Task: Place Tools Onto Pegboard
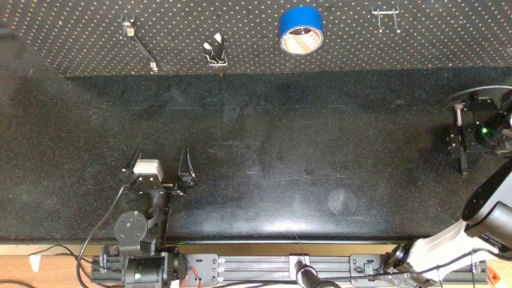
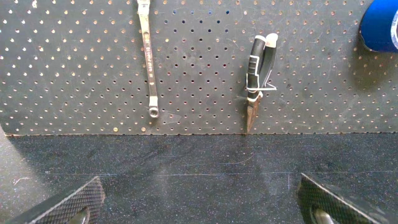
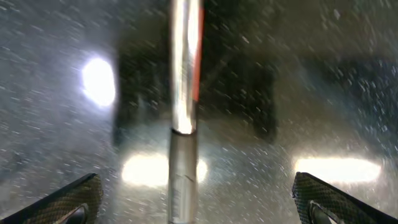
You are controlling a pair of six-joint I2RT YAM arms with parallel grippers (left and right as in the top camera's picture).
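On the pegboard (image 1: 72, 32) hang a silver wrench (image 1: 141, 45) (image 2: 149, 62), black-handled pliers (image 1: 216, 50) (image 2: 256, 74) and a blue tape roll (image 1: 302, 30) (image 2: 380, 25). My left gripper (image 1: 160, 154) (image 2: 199, 208) stands open over the black table, well short of the board, holding nothing. At the far right my right gripper (image 1: 464, 148) (image 3: 199, 205) is open and low over the table. A shiny metal shaft with a red stripe (image 3: 185, 68) runs between its fingers, which are spread wide and clear of it.
An empty metal hook (image 1: 386, 18) sticks out of the pegboard to the right of the tape. The black tabletop (image 1: 320, 144) stretches bare between the two arms. Cables and the arm bases line the front edge.
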